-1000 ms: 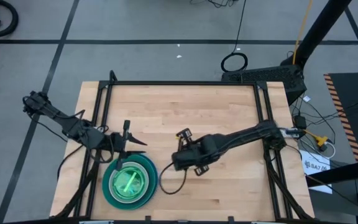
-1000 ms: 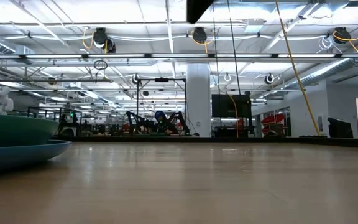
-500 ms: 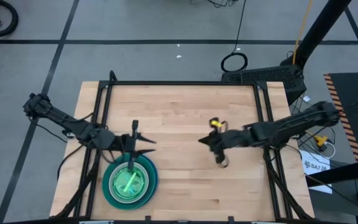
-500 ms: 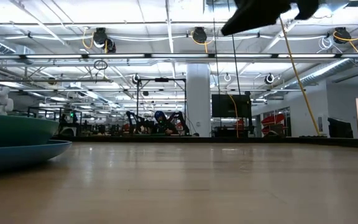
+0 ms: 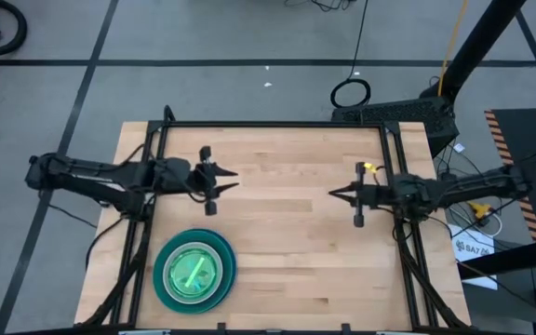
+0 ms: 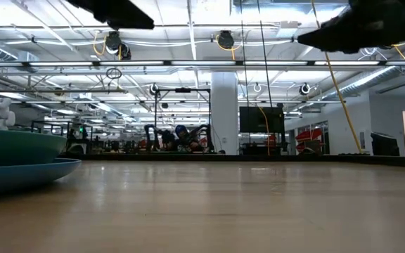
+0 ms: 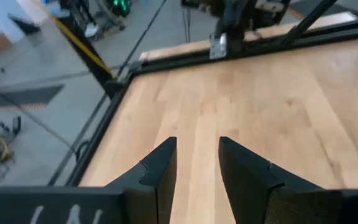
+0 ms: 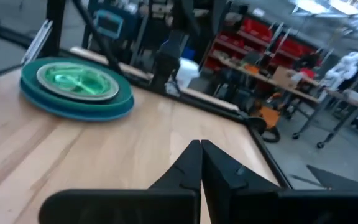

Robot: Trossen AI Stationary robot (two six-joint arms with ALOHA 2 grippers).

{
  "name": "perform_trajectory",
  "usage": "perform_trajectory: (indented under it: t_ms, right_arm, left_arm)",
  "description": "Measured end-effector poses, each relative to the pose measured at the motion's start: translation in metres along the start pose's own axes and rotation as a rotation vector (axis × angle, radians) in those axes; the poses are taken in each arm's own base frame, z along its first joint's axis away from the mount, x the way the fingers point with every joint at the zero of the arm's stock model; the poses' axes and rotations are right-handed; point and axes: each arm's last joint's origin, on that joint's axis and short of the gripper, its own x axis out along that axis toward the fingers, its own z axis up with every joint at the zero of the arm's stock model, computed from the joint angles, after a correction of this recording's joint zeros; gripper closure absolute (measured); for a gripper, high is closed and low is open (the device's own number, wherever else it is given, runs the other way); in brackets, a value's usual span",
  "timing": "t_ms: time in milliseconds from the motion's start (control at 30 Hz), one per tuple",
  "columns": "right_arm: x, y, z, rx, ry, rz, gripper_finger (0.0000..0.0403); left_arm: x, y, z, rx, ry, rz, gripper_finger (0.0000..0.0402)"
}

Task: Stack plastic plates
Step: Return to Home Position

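The plastic plates stand as one stack (image 5: 194, 272) on the table's near left: a blue plate at the bottom, a teal one on it, and lime green in the middle on top. The right wrist view shows the stack (image 8: 76, 87) too, and the low view shows its edge (image 6: 16, 163). My left gripper (image 5: 234, 180) hangs above the table beyond the stack, toward the far edge. It is open, with nothing between its fingers (image 7: 197, 163). My right gripper (image 5: 333, 194) hangs at the right side, shut (image 8: 201, 155) and holding nothing.
A black frame rail (image 5: 277, 125) runs round the tabletop, with uprights at the left and right sides. Bare wood (image 5: 287, 242) lies between the two grippers and to the right of the stack. Cables and a stand sit on the floor beyond the right edge.
My left gripper has swung away from above the stack toward the table's far edge and a little right, still open. My right gripper has drawn back from beside the stack toward the table's right edge and levelled out, staying shut. The stack has kept its place.
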Motion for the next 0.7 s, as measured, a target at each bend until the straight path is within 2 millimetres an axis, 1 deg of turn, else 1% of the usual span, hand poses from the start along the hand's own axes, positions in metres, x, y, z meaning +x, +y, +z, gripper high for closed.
perform_trajectory:
  t_ms: [67,133,300,367,500,600,700]
  right_arm:
    - [-0.008,0.002,-0.009,0.019,-0.038,-0.015,0.0403]
    - [-0.015,0.004,-0.018,0.038,-0.071,-0.026,0.0403]
    - [-0.028,0.006,-0.031,0.075,-0.132,-0.049,0.0403]
    - [-0.032,0.007,-0.033,0.08,-0.156,-0.057,0.0403]
    - [-0.037,0.007,-0.036,0.087,-0.197,-0.072,0.0403]
    - [-0.04,0.006,-0.036,0.091,-0.226,-0.083,0.0403]
    - [-0.043,0.004,-0.034,0.101,-0.265,-0.116,0.0403]
  left_arm:
    - [-0.004,0.006,-0.003,-0.027,0.021,-0.005,0.0275]
    - [-0.013,0.009,-0.002,-0.044,0.011,-0.019,0.0275]
    - [-0.044,0.013,-0.002,-0.063,-0.016,-0.032,0.0275]
    - [-0.057,0.013,-0.013,-0.086,-0.042,-0.034,0.0275]
    - [-0.073,0.009,-0.049,-0.167,-0.101,-0.025,0.0275]
    - [-0.082,0.009,-0.064,-0.198,-0.184,-0.011,0.0275]
    - [-0.085,0.007,-0.077,-0.192,-0.228,-0.003,0.0275]
